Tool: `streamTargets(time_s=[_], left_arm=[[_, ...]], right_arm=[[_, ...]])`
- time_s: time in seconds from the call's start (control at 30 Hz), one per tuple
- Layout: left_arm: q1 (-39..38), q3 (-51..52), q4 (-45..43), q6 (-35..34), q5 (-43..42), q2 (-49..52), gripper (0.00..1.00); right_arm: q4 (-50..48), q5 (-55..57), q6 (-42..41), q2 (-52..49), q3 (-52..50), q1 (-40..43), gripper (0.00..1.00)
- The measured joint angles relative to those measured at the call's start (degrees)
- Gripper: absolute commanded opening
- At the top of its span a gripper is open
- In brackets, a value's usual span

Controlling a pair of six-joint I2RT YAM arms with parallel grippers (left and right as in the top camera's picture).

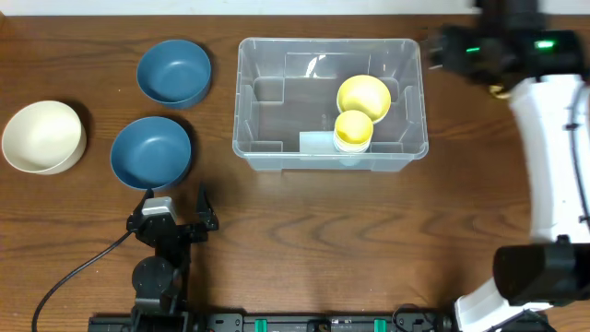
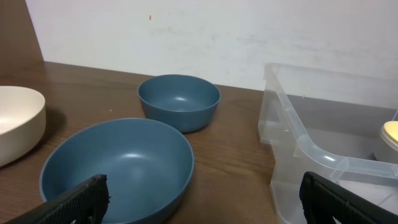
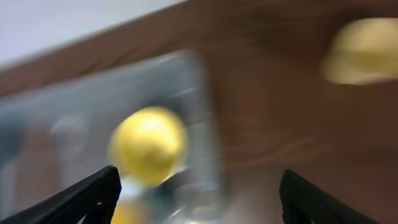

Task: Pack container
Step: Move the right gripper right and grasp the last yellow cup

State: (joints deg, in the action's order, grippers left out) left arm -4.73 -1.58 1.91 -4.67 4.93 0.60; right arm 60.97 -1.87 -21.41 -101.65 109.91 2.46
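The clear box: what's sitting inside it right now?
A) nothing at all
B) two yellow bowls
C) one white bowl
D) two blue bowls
B: seen from overhead, a larger yellow bowl and a smaller yellow bowl sit inside the container, while both blue bowls and the cream bowl stand on the table outside it.

Blurred yellow bowl [image 3: 149, 144], seemingly inside container [image 3: 62, 106]

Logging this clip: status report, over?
Left gripper open, right gripper open. Container holds big yellow bowl, small yellow bowl. Near blue bowl, far blue bowl, cream bowl outside; nothing blocking.
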Motion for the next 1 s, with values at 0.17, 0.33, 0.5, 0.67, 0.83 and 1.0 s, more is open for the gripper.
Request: streamTargets(time_s=[0.17,0.33,0.5,0.67,0.83,1.0], left_arm=[[0.00,0.00,0.00,0.00,0.02,0.00,0.98],[0.00,0.00,0.00,0.00,0.00,0.00,0.98],[0.00,0.00,0.00,0.00,0.00,0.00,0.98],[0.00,0.00,0.00,0.00,0.00,0.00,0.98],[0.00,0.00,0.00,0.00,0.00,0.00,0.98],[0.00,0.00,0.00,0.00,0.00,0.00,0.98]], right_arm=[[-3.82,3.23,-2.49,-1.42,-0.02,10.27,0.83],[-6.32,4.22,-3.58,-5.86,-0.02,15.72,0.82],[-8.72,4.26,-3.61,-12.17,-0.02,19.02,0.81],[-12.37,4.22,-3.58,-17.66,-0.04,19.98,0.76],[-15.39,4.11,-3.58,-21.16,-0.07,19.98,0.73],[-16.50,4.02,-3.58,-24.00,-0.07,19.98,0.71]])
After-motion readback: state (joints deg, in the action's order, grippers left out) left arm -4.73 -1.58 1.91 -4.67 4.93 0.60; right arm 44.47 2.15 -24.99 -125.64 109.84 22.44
